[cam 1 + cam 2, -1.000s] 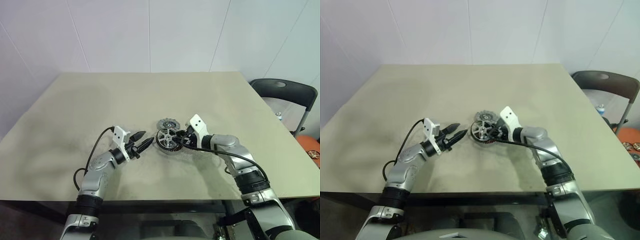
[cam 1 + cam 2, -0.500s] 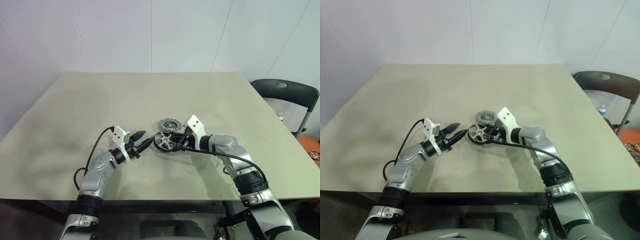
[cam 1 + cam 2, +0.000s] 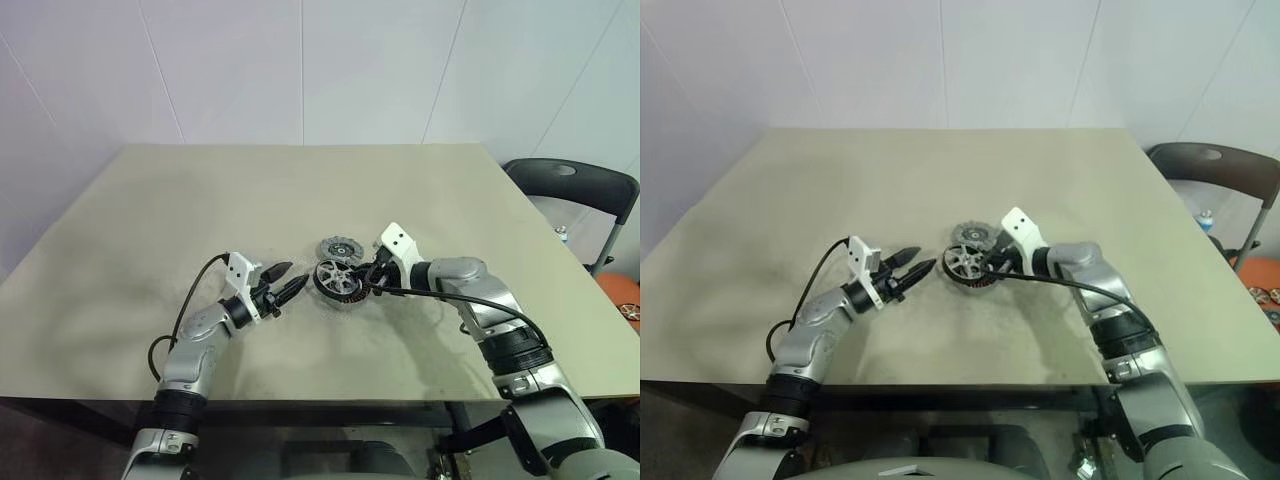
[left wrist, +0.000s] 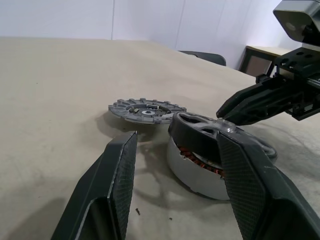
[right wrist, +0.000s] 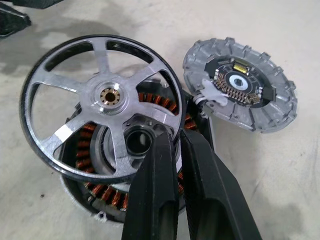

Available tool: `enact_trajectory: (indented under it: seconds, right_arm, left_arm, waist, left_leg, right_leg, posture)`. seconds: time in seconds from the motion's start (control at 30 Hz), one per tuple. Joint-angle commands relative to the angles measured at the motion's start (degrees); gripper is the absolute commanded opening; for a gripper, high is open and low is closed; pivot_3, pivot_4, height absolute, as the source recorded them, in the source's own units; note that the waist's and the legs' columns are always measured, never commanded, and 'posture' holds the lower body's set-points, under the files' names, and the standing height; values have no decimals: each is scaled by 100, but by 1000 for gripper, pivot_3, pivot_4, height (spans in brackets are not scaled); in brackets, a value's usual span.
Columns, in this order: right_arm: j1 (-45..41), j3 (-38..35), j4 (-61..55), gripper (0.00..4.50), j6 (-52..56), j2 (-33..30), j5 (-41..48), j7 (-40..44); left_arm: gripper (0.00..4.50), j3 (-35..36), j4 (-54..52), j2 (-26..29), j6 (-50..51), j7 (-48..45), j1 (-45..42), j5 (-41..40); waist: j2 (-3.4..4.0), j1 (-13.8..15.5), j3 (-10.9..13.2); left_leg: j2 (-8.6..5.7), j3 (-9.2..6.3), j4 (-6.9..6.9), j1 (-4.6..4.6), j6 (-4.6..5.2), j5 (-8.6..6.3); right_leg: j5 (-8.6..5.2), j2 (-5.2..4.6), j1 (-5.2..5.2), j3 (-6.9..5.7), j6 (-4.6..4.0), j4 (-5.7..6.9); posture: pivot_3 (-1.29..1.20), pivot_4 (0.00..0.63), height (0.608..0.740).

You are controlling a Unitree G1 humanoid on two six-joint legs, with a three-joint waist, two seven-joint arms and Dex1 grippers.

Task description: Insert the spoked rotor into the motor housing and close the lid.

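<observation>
The broad beige tabletop [image 3: 150, 220] lies bare from nine o'clock round to three o'clock of the central cluster, so the far half offers open passage. The cluster itself blocks the middle: the round copper-wound motor housing [image 5: 100, 200], the silvery spoked rotor [image 5: 100, 95] held tilted over it, and, just beside them at twelve o'clock, a flat grey toothed lid disc [image 3: 338, 248]. The right hand [image 3: 366, 281], pinched on the rotor's rim, closes off the three o'clock side; the left hand [image 3: 281, 286], its fingers spread, stands near at nine o'clock, leaving a narrow gap between.
</observation>
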Motion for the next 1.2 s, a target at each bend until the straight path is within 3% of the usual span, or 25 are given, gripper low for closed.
enact_trajectory:
  seconds: [0.03, 0.47, 0.73, 0.83, 1.1, 1.2]
  right_arm:
    - [-179, 59, -247, 282, 144, -98, -32, 56]
    - [-913, 495, -493, 282, 224, -470, -38, 859]
    - [-1409, 983, 524, 282, -512, -417, -612, 982]
    - [-1603, 1035, 886, 879, -838, -333, -801, 943]
    - [-1636, 1073, 1137, 3466, -1191, -215, -1005, 1082]
    - [-1593, 1041, 1071, 3466, -1209, -205, -1013, 1093]
  left_arm:
    - [2694, -18, -78, -43, -105, 18, -15, 3]
    - [2694, 6, -39, -148, -159, 59, 6, 26]
    - [2694, -6, -46, -282, -288, 168, 123, 39]
    - [2694, 12, -72, -304, -316, 203, 178, 38]
    - [2694, 31, -84, -303, -371, 260, 257, 25]
    - [2694, 26, -74, -303, -370, 263, 256, 25]
  waist:
    - [0, 0, 0]
    - [3, 5, 2]
    - [3, -6, 2]
    - [3, -14, 2]
    - [4, -6, 2]
    - [4, -9, 2]
  left_leg:
    - [0, 0, 0, 0, 0, 0]
    - [0, 0, -6, -10, -1, -1]
    - [-6, 2, -6, -10, -1, -1]
    - [-6, 3, -9, -11, -1, -1]
    - [-10, 3, -12, -21, -3, -2]
    - [-11, 5, -12, -28, -3, -2]
  right_leg:
    - [0, -1, 0, 0, 0, 0]
    - [0, -13, -12, -2, -1, -4]
    - [-1, -30, -13, -3, -3, -3]
    - [-1, -35, -17, -3, -4, -3]
    - [-1, -50, -29, -8, -5, -3]
    - [-1, -57, -39, -13, -6, -1]
  posture:
    - [0, 0, 740]
    - [0, 0, 740]
    - [0, 0, 740]
    - [0, 0, 740]
    - [0, 0, 740]
    - [0, 0, 740]
